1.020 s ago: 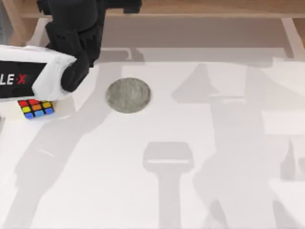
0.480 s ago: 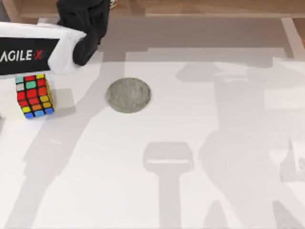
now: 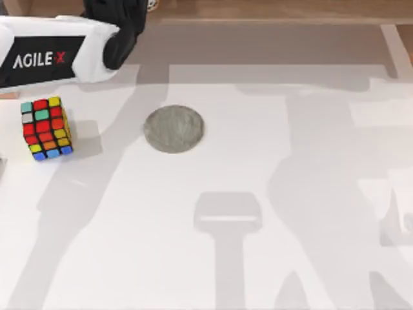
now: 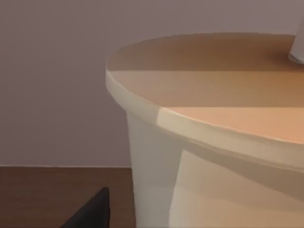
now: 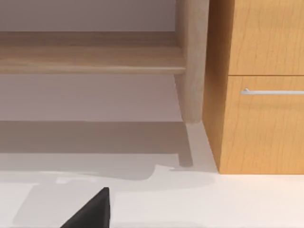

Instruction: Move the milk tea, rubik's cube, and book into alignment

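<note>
The left gripper's own state I can't tell: from the top view the left arm (image 3: 58,55) reaches across the table's (image 3: 258,194) far left corner, its black wrist at the back edge, fingers out of sight. Just in front of it sits the rubik's cube (image 3: 46,128), free and flat near the left edge, with the grey disc (image 3: 173,129) near it, to its right.

Over to the left wrist view: the milk tea (image 4: 204,142) looms right against the lens, tan lid and pale wall, a sliver of white straw (image 4: 297,52) at the frame edge, one dark fingertip (image 4: 92,211) beside the cup. Whether it's clamped, can't say.

The right wrist view looks at a wooden cabinet (image 5: 261,95) and shelf (image 5: 90,52), one dark fingertip (image 5: 92,211) low in frame; that arm looks parked.

My read: if the cup's in hand, keep it upright, carry it slowly, and set it level with the cube's row.
</note>
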Action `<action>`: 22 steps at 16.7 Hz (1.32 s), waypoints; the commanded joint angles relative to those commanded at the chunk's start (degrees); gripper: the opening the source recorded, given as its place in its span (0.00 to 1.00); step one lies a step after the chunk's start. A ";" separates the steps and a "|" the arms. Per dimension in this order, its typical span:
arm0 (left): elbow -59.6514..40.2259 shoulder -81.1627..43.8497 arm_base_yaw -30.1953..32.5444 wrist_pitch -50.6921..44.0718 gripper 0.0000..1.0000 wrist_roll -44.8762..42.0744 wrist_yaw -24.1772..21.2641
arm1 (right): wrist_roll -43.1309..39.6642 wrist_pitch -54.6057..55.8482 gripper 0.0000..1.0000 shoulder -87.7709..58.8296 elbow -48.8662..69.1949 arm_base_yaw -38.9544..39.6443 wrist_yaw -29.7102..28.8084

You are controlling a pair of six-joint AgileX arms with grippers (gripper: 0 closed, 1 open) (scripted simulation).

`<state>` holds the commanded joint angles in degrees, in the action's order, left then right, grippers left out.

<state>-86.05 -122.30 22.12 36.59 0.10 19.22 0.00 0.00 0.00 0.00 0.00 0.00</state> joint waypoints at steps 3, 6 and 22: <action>0.00 0.00 0.00 0.00 0.85 0.00 0.00 | 0.00 0.00 1.00 0.00 0.00 0.00 0.00; 0.00 0.00 0.00 0.00 0.62 0.00 0.00 | 0.00 0.00 1.00 0.00 0.00 0.00 0.00; 0.00 0.00 0.00 0.00 0.00 0.00 0.00 | 0.00 0.00 1.00 0.00 0.00 0.00 0.00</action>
<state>-86.05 -122.30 22.12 36.59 0.10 19.22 0.00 0.00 0.00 0.00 0.00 0.00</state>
